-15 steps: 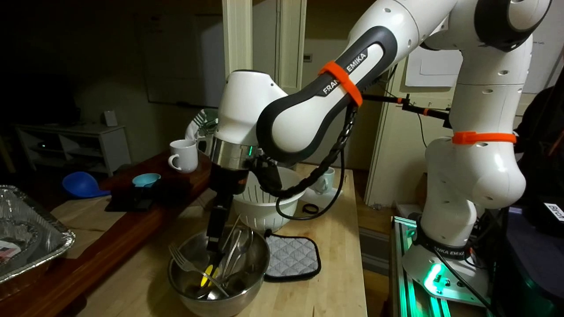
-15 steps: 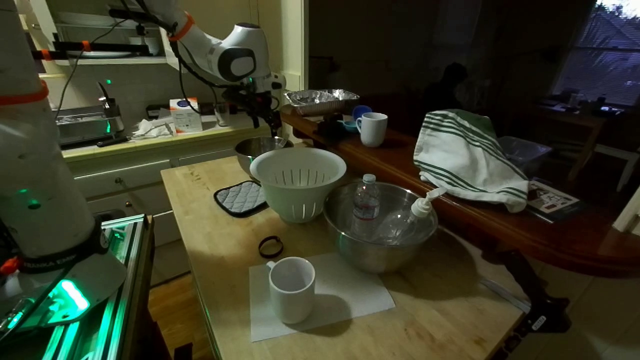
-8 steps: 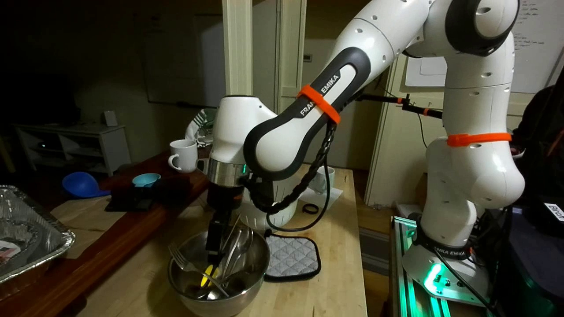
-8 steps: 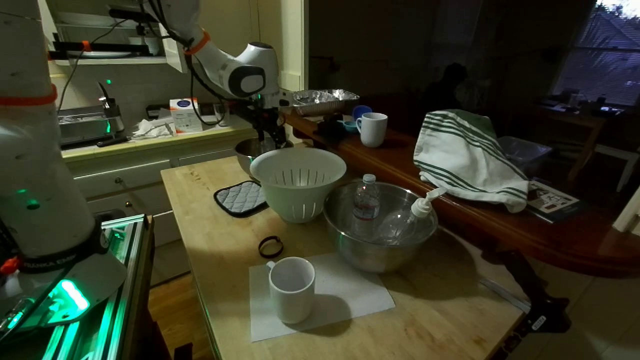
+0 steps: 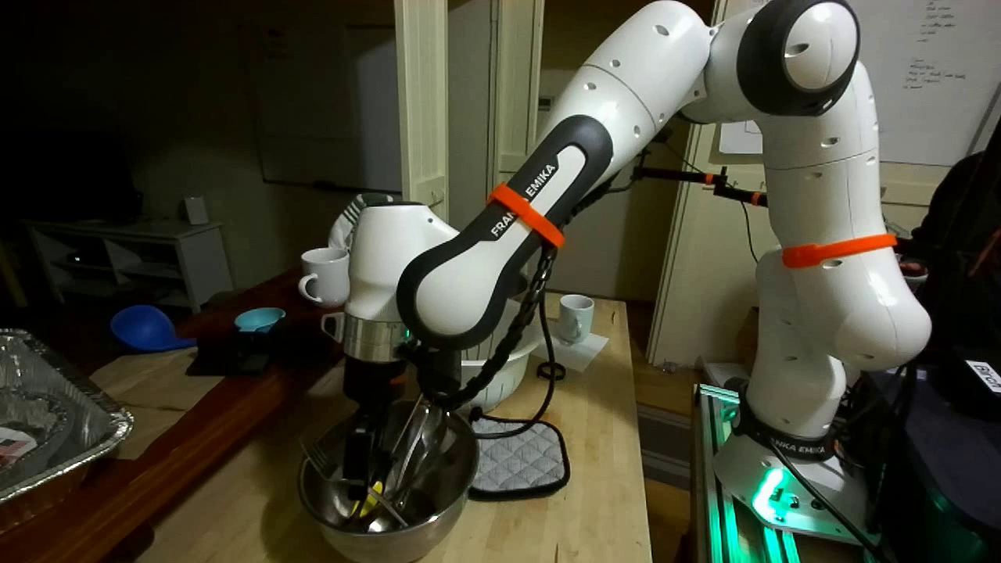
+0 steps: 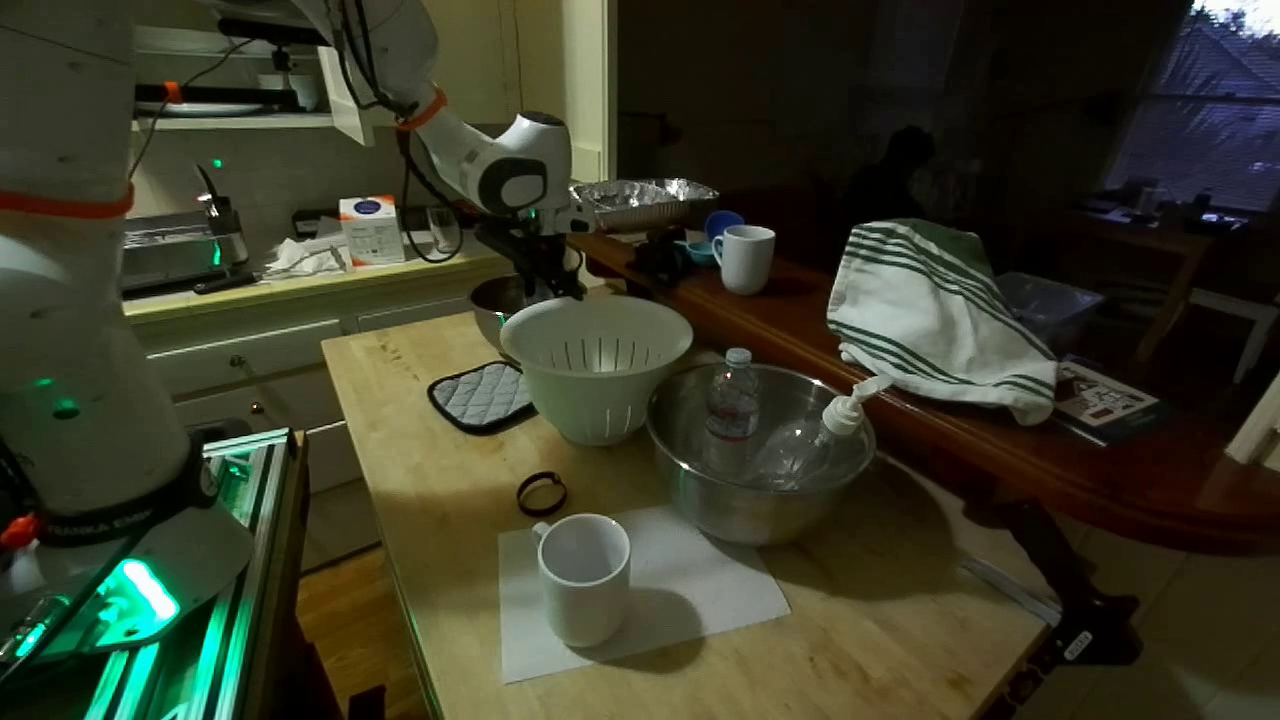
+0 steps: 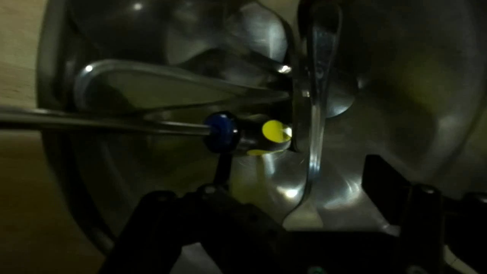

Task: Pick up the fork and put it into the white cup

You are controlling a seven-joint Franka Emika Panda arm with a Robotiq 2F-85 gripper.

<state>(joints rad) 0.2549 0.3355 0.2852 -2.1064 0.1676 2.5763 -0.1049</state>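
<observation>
The metal fork [image 5: 318, 459] lies slanted across the steel bowl [image 5: 446, 516], tines on the rim. In the wrist view the fork [image 7: 316, 137] runs upright in the picture, its neck between my spread fingers; its tines are hidden behind the gripper. My gripper [image 7: 299, 163] is open, fingers apart on both sides of the fork and touching nothing that I can make out. In an exterior view the gripper [image 5: 360, 485] is down inside the bowl and covers part of the fork. A white mug [image 6: 585, 590] with a handle stands on paper; another white mug [image 6: 747, 260] stands on the brown counter. I cannot tell which is the white cup.
A yellow-marked screwdriver [image 7: 224, 132] and several spoons share the bowl. A pale colander [image 6: 600, 380] stands close beside it. A grey potholder [image 5: 520, 461], a large steel bowl [image 6: 760, 510] with bottles, a black ring [image 6: 541, 493] and a foil tray [image 5: 62, 422] are around.
The arm has come down, and the gripper has dropped into the bowl over the fork, moving slightly left in an exterior view. The fork and both mugs have not moved.
</observation>
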